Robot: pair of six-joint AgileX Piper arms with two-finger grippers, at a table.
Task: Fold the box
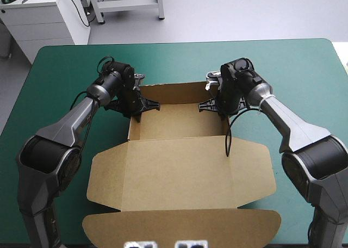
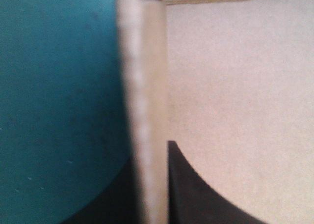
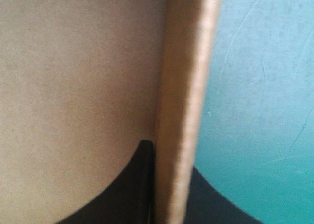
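the brown cardboard box (image 1: 179, 172) lies mid teal-green surface (image 1: 65, 68), tray walls raised, lid flat. left gripper (image 1: 136, 104) and right gripper (image 1: 217, 104) each clamp a side wall; next likely calls for seating both walls squarely.

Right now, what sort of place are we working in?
Likely a robot lab bench: a table with teal-green cover, the left gripper and right gripper holding a brown box, a white cabinet behind.

Brown box (image 1: 179, 166), teal-green table cover (image 1: 65, 68), black end effector fingers (image 2: 191, 207)
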